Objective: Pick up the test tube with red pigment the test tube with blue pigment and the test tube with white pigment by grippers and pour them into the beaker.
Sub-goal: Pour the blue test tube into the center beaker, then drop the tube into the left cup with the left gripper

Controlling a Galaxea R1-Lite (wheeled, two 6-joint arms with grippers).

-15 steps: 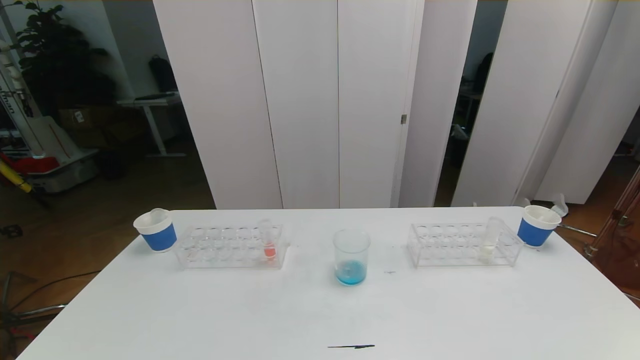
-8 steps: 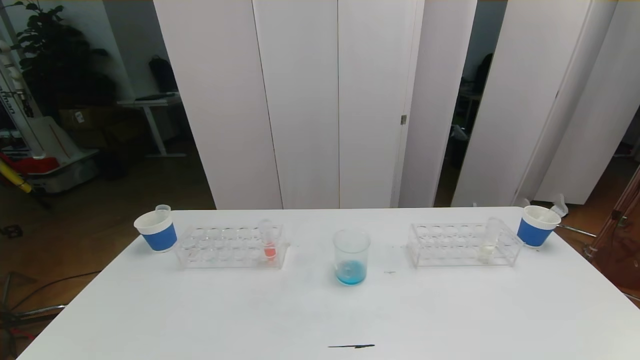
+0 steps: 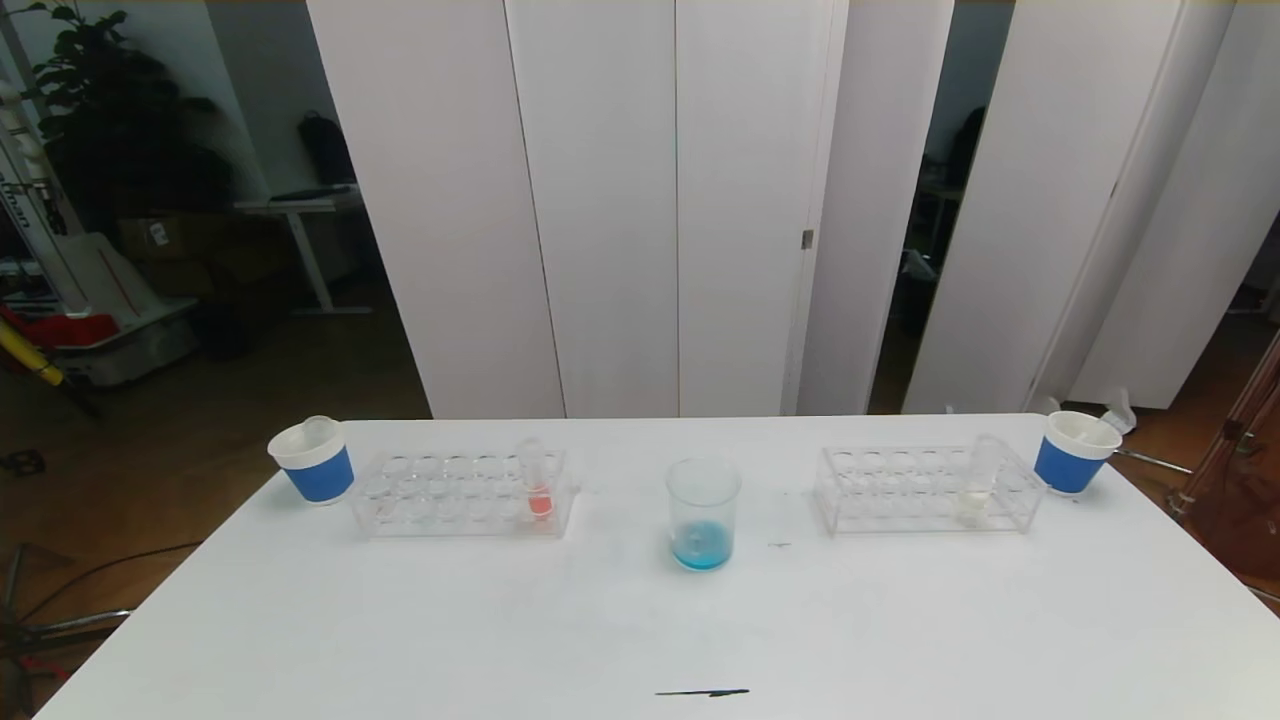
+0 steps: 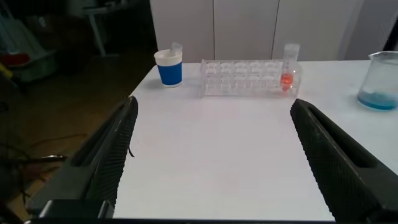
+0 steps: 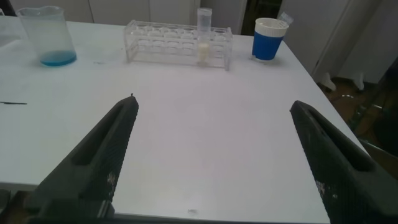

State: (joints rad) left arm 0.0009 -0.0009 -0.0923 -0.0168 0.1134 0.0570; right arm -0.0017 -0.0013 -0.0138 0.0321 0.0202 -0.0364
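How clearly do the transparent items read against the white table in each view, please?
Head view: the beaker shows mainly by its blue contents; the racks look faint. Left wrist view: the red tube stands out. Right wrist view: the white tube blends in.

Clear beaker holding blue pigment stands upright; white-pigment test tube upright at its three o'clock.

We see a white table, a clear beaker with cyan-blue at its base, left of the beaker a clear rack holding an orange-red tube, right of the beaker a whitish-cream tube, blue-and-white cups beyond both, black gripper fingers.
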